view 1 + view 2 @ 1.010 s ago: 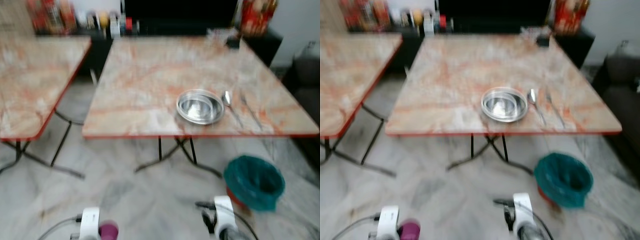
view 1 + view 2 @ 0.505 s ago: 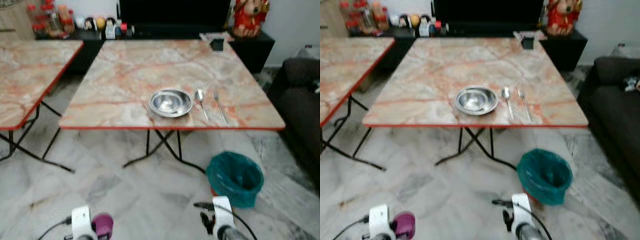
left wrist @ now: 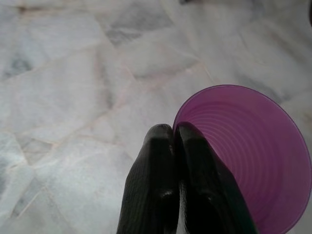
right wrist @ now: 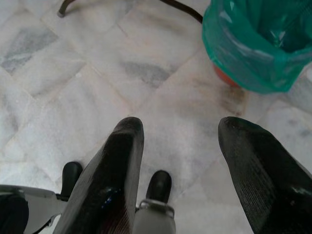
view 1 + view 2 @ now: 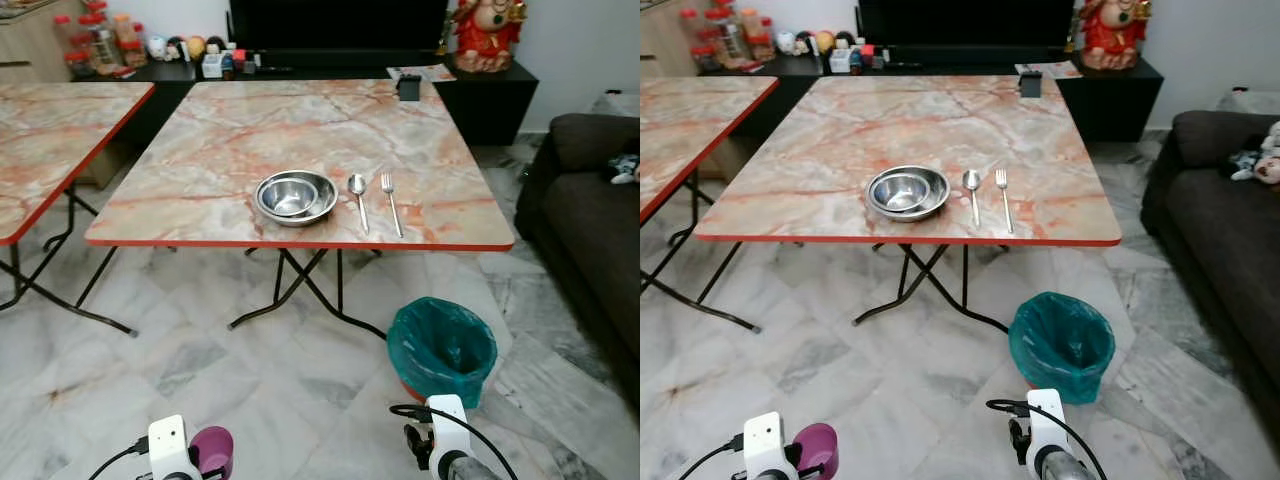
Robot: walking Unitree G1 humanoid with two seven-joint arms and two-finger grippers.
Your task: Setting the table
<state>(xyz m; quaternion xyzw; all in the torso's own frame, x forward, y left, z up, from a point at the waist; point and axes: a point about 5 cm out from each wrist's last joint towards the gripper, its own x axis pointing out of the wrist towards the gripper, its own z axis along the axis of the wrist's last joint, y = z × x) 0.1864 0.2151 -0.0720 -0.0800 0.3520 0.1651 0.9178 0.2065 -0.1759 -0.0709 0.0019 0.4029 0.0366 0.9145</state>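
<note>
Camera swung, blur gone; table [image 5: 200, 160] now central. Bowl [image 5: 296, 195], spoon [image 5: 358, 190], fork [image 5: 391, 200] near front edge. Left gripper [image 3: 175, 134] fingers pinch purple cup [image 3: 248, 151] rim; right gripper [image 4: 180, 136] fingers spread, empty. Cup placement pending.

A bin lined with a green bag [image 5: 441, 347] stands on the marble floor [image 5: 250, 370]. Well beyond the bin, a black TV cabinet [image 5: 330, 75] runs along the wall, with small jars and bottles [image 5: 95, 40] towards its left end and a red figurine [image 5: 483, 32] on its right end. Right of the bin sits a dark sofa [image 5: 590, 215].
</note>
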